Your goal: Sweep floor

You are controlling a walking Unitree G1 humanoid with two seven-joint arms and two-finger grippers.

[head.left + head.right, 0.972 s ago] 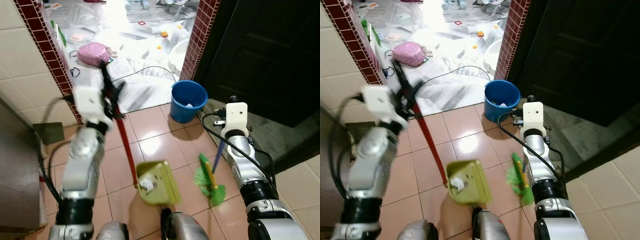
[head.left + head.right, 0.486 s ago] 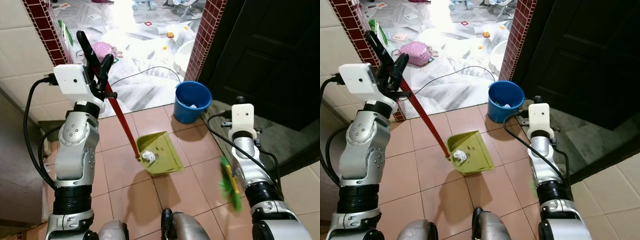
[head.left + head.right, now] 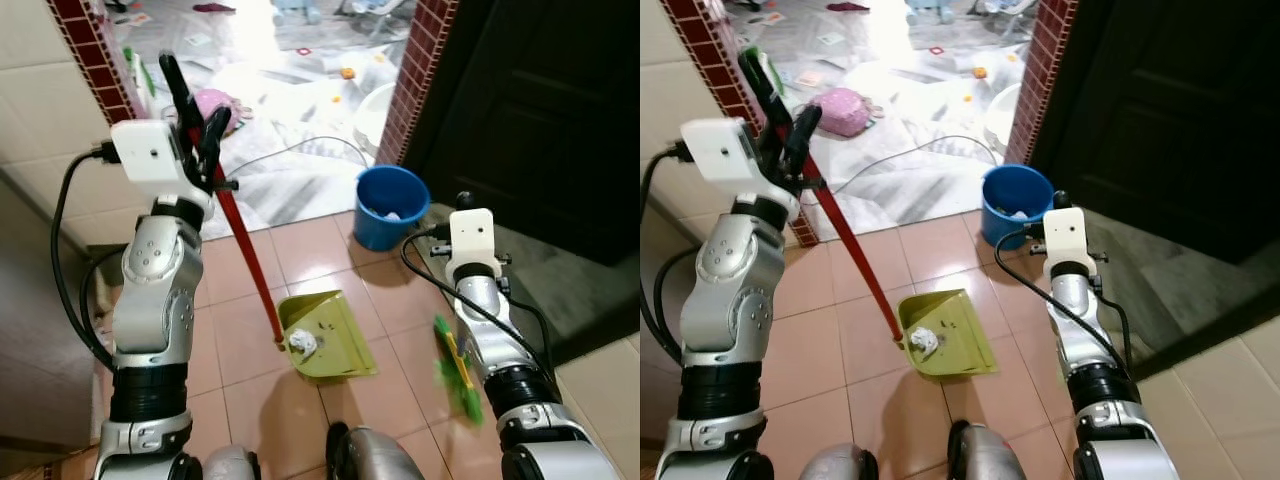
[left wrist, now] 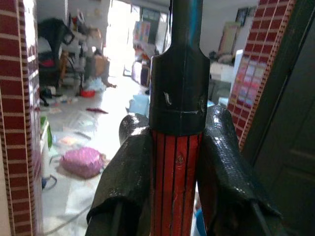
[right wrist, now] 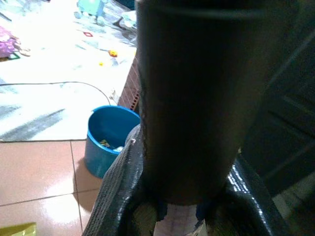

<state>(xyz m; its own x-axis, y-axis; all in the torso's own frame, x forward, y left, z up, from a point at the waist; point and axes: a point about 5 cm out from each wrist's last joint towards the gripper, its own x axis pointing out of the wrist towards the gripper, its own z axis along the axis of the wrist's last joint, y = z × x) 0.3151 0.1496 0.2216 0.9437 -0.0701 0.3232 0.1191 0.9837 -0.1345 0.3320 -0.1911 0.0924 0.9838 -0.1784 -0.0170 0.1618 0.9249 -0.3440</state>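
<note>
Two jaws clamped: left gripper (image 4: pixel 174 162) on dustpan handle (image 3: pixel 243 255), right gripper (image 5: pixel 184 196) on broom (image 3: pixel 456 368).

A humanoid robot seen from its own head. Two silver metallic arms are built from rounded, jointed segments, with ribbed black collars near the shoulders. Each wrist carries a white rectangular camera box. Black cables loop from both boxes down along the arms. The left end effector (image 3: pixel 197 112) has two long, black, textured fingers (image 4: pixel 129 182). The right end effector (image 5: pixel 182 211) has the same glossy black finger covering. Rounded silver body parts show at the lower edge.
</note>
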